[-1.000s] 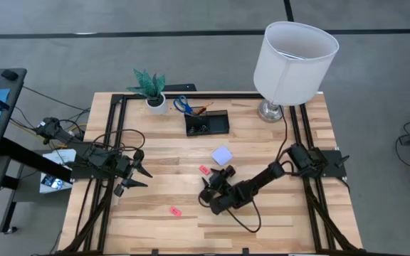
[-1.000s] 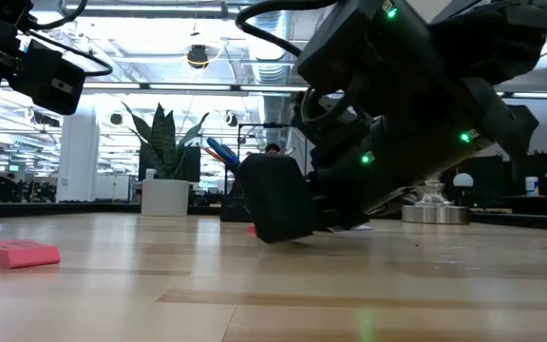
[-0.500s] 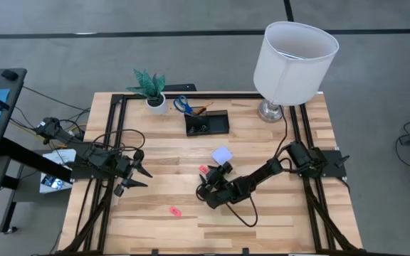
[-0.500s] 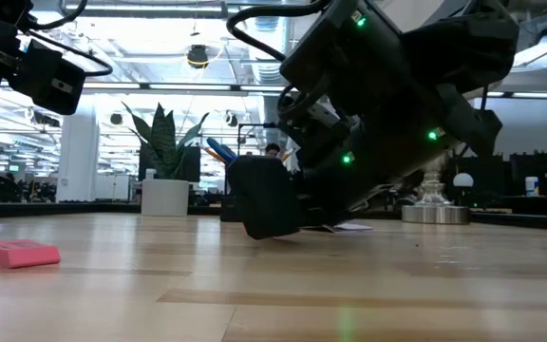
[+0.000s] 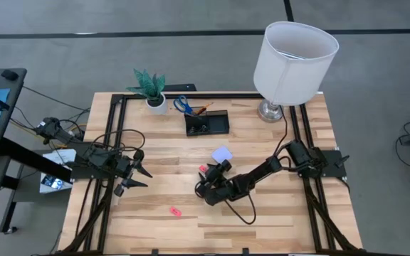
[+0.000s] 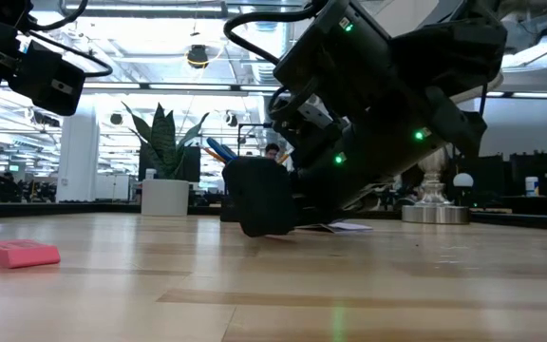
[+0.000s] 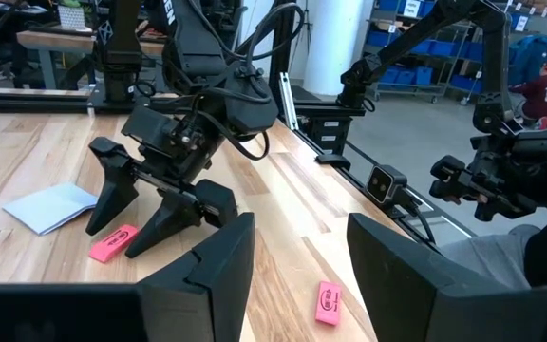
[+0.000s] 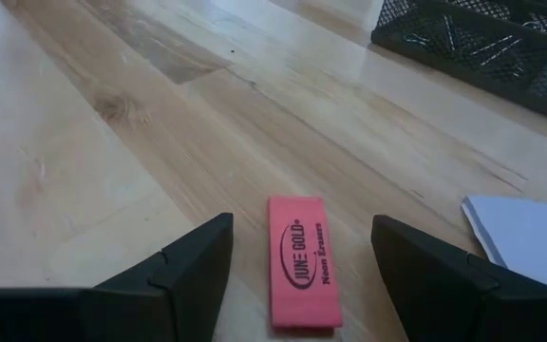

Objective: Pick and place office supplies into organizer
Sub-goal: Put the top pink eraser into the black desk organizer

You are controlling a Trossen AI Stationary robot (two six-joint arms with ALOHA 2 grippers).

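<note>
A pink eraser (image 8: 302, 261) lies flat on the table, left of the pale note pad (image 5: 222, 154). My right gripper (image 8: 300, 233) is low over the table and slants down. It is open, with one finger on either side of the eraser; in the right wrist view the fingers (image 7: 164, 217) stand beside the eraser (image 7: 114, 242) and no touch shows. A second pink eraser (image 5: 174, 210) lies nearer the front edge. The black organizer (image 5: 206, 124) stands at the far middle, with blue-handled scissors (image 5: 182, 104) upright in it. My left gripper (image 5: 142, 178) waits open and level at the table's left.
A white plant pot (image 5: 156, 102) stands left of the organizer. A lamp with a large white shade (image 5: 294, 64) stands at the far right corner. Black rails (image 5: 117, 135) run along the table's sides. A cable (image 5: 244, 213) trails from my right arm.
My right gripper has slid low over the table toward the left and far edges, up to the pink eraser, which now lies between its open fingers. Its opening has stayed the same. The eraser has not moved.
</note>
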